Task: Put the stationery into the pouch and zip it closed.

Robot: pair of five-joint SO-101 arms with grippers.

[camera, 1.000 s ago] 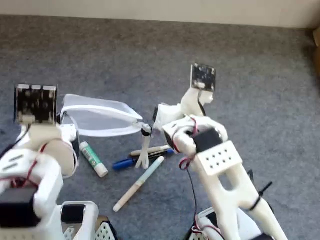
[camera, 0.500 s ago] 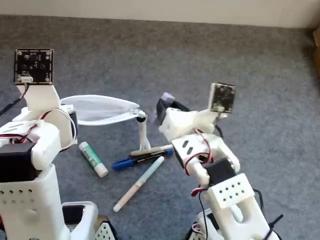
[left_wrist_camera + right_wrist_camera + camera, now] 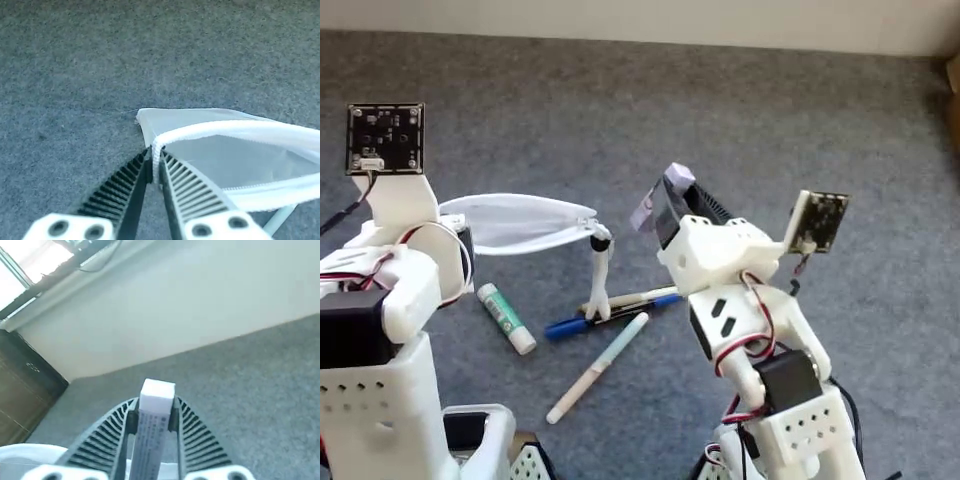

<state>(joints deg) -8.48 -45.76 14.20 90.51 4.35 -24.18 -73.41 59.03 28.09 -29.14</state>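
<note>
Pouch (image 3: 515, 222): translucent white film, thin and limp, judged light and floppy, so the mouth may sag unless it is held. It is held up beside the left arm, with its mouth gaping.
Rim (image 3: 235, 127): woven zip tape, stiffer than the film and ridged. It is judged the surest place for a hold.
Left gripper (image 3: 155, 151): its ribbed fingers are clenched on the end of the rim, at the pouch's corner.
Pull strap (image 3: 601, 285): a narrow white strip is seen running from the pouch's other end down to the pens. Zipping would probably be done from that end.
Eraser (image 3: 151, 435): a small firm block in a printed sleeve, judged light and rubbery rather than slippery.
Right gripper (image 3: 154, 405): its fingers are closed across the eraser's narrow sides, and the block is held off the surface, near the pouch's open end.
Glue stick (image 3: 506, 319): a smooth rigid cylinder, apt to roll, best taken across its middle.
Blue pen (image 3: 572, 325), cream pen (image 3: 632, 298), pale marker (image 3: 597, 368): slim hard barrels lying close together, so a neighbour may be nudged.
Surface (image 3: 800, 110): grey, fibrous and carpet-like.
</note>
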